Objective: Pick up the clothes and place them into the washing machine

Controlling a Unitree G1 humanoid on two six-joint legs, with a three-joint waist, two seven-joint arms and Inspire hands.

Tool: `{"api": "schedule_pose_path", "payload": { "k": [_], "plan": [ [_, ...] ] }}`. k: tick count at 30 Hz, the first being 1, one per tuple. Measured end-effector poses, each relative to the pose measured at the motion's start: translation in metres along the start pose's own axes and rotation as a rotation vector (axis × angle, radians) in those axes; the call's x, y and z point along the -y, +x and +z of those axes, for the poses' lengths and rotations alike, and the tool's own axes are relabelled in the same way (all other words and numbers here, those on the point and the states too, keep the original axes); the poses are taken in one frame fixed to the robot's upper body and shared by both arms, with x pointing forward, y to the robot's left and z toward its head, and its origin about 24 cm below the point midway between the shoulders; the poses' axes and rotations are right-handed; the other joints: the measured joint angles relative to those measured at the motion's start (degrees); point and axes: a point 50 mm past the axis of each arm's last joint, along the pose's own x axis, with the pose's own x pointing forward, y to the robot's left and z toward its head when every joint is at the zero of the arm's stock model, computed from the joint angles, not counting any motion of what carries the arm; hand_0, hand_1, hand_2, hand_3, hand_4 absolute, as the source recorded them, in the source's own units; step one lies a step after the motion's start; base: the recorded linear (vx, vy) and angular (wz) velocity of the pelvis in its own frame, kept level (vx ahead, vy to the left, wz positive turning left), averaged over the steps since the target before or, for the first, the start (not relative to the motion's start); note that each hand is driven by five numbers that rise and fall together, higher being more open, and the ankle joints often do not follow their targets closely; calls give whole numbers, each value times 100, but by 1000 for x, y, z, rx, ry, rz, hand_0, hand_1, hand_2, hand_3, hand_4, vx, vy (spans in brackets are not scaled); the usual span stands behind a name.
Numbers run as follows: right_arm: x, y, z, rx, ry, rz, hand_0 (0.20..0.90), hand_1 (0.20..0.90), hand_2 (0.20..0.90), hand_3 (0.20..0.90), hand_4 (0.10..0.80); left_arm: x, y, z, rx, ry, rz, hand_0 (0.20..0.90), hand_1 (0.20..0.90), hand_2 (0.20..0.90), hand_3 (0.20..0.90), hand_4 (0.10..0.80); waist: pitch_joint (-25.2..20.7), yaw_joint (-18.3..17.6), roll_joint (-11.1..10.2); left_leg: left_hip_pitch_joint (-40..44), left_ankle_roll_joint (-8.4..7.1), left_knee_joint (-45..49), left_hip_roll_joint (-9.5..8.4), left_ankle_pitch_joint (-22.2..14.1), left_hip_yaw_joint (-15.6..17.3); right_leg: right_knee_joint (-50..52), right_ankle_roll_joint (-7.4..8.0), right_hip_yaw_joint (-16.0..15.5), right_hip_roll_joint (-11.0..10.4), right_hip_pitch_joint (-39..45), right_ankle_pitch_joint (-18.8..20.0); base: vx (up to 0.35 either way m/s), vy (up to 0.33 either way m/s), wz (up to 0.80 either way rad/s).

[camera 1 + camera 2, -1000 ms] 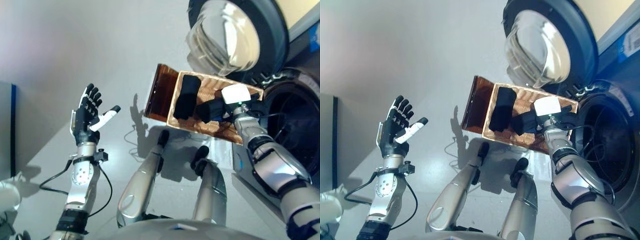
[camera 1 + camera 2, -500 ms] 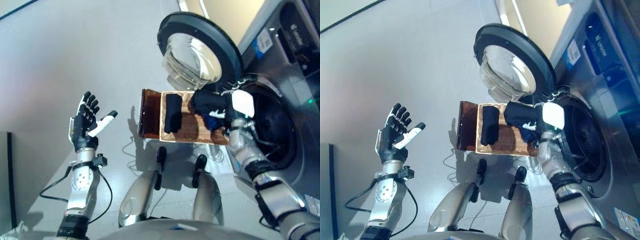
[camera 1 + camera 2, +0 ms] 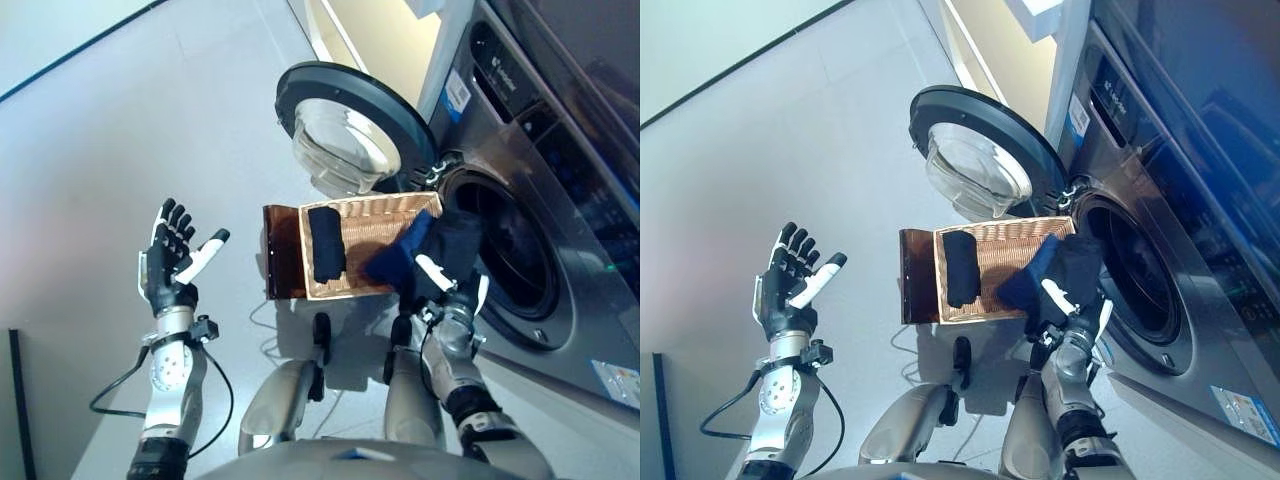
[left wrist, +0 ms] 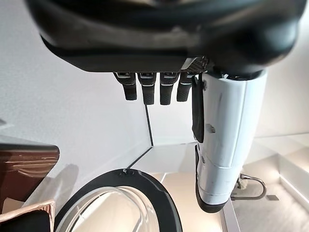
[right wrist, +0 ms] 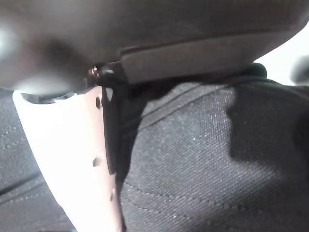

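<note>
Fingers of the right hand (image 3: 1068, 305) are closed on a dark garment (image 3: 1065, 272), its white-covered thumb lying against the cloth; the right wrist view shows that dark woven fabric pressed close around the thumb. The garment hangs bunched between the wicker basket (image 3: 375, 222) and the round opening of the washing machine (image 3: 520, 200), just at the drum's mouth and not inside it. A second dark garment (image 3: 325, 243), rolled into a strip, lies in the basket toward its far-left end. The washer's round glass door (image 3: 340, 140) stands swung open beyond the basket. Off to the robot's left, well apart from all this, the left hand (image 3: 175, 262) is raised with its fingers straight and spread, thumb out, holding nothing.
</note>
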Motion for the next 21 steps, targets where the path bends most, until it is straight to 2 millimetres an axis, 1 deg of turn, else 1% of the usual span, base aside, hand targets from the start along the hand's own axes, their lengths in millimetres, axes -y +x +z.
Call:
{"api": "schedule_pose_path", "payload": {
  "k": [1, 2, 3, 5, 7, 8, 11, 13, 15, 18, 19, 21],
  "plan": [
    [-3, -3, -4, -21, 136, -17, 200, 200, 200, 200, 300, 0, 0, 1, 8, -2, 1, 900, 900, 900, 900, 800, -13, -37, 16, -165, 21, 261, -20, -110, 64, 136, 29, 60, -5, -124, -56, -56, 34, -8],
    [-3, -3, -2, -16, 205, -30, 200, 200, 200, 200, 300, -1, 0, 1, 9, -4, 7, 900, 900, 900, 900, 800, -13, -40, 17, -254, 23, 391, -25, -167, 90, 209, 24, 97, -17, -204, -61, -65, 33, -12],
    [-6, -5, -5, -26, 287, -43, 200, 200, 200, 200, 300, -1, -1, 1, 7, -10, 13, 900, 900, 900, 900, 800, -15, -65, 29, -380, 54, 567, -25, -215, 138, 289, 17, 151, -10, -307, -56, -69, 23, -16],
    [-7, -4, -8, -48, 389, -81, 200, 200, 200, 200, 300, 0, -2, -3, -11, -22, 13, 900, 900, 900, 900, 800, -11, -87, 34, -522, 71, 806, -15, -301, 225, 394, 0, 255, 12, -428, -38, -53, 13, -19],
    [-8, -3, -8, -50, 451, -99, 200, 200, 200, 200, 300, 2, -6, -5, -23, -35, 4, 900, 900, 900, 900, 800, -9, -89, 34, -683, 47, 1053, 14, -431, 291, 461, 35, 349, 49, -556, -58, -27, 14, -23],
    [-9, -3, -7, -48, 487, -107, 200, 200, 200, 200, 300, 3, -7, -7, -33, -41, -3, 900, 900, 900, 900, 800, -6, -95, 33, -774, 63, 1140, 18, -457, 347, 475, 40, 364, 47, -640, -27, -9, 32, -23],
    [-7, 0, -9, -58, 545, -154, 200, 200, 200, 200, 300, 8, -11, -12, -57, -51, -21, 900, 900, 900, 900, 800, 1, -96, 42, -830, 117, 1252, 20, -523, 362, 457, 57, 387, 39, -688, -8, -3, 24, -20],
    [-8, -1, -10, -63, 566, -162, 200, 200, 200, 200, 300, 9, -14, -14, -68, -50, -33, 900, 900, 900, 900, 800, 1, -95, 43, -833, 127, 1251, 11, -529, 359, 403, 73, 408, 43, -696, 2, -4, 25, -21],
    [-7, -1, -11, -61, 575, -167, 200, 200, 200, 200, 300, 8, -16, -15, -76, -48, -34, 900, 900, 900, 900, 800, 3, -93, 50, -908, 170, 1280, -1, -559, 390, 448, 82, 426, 10, -776, 9, 4, 27, -13],
    [-10, 0, -10, -59, 586, -164, 200, 200, 200, 200, 300, 7, -17, -15, -77, -48, -30, 900, 900, 900, 900, 800, 9, -79, 69, -1050, 170, 1412, -18, -582, 410, 512, 81, 463, 6, -922, 24, 0, 0, 0],
    [-12, 1, -9, -60, 592, -166, 200, 200, 200, 200, 300, 5, -19, -17, -86, -49, -25, 900, 900, 900, 900, 800, 13, -60, 77, -1074, 155, 1441, -22, -590, 430, 517, 74, 506, 13, -954, 128, 16, 5, -10],
    [-15, 5, -6, -57, 603, -180, 200, 200, 200, 200, 300, 3, -22, -18, -97, -50, -20, 900, 900, 900, 900, 800, 19, -1, 119, -1071, 144, 1466, 3, -618, 477, 508, 73, 548, 41, -967, 140, 24, 0, -14]
  ]
}}
